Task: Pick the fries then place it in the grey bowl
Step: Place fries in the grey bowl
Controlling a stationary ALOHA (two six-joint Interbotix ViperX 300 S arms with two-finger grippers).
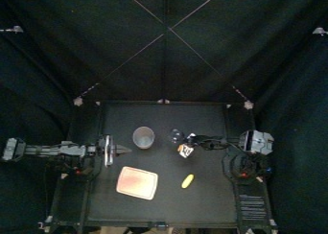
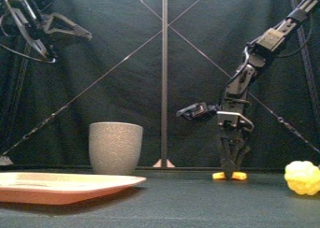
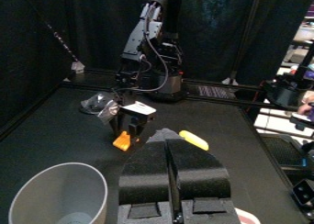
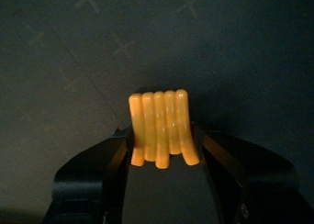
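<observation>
right gripper (image 2: pixel 229 169) down at the table (image 1: pixel 212 195), jaws pinching the orange fries (image 4: pixel 160 127) right of centre, so the pick is in hand, next looks like lift clear, carry left over the tall grey speckled cup (image 2: pixel 115 146), release; left gripper (image 3: pixel 171 163) parked, jaws together

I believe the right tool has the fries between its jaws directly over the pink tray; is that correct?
Not quite. The right tool does have the fries between its jaws, but down on the bare table, to the right of the grey cup and well clear of the pink tray. The front view shows this.
</observation>
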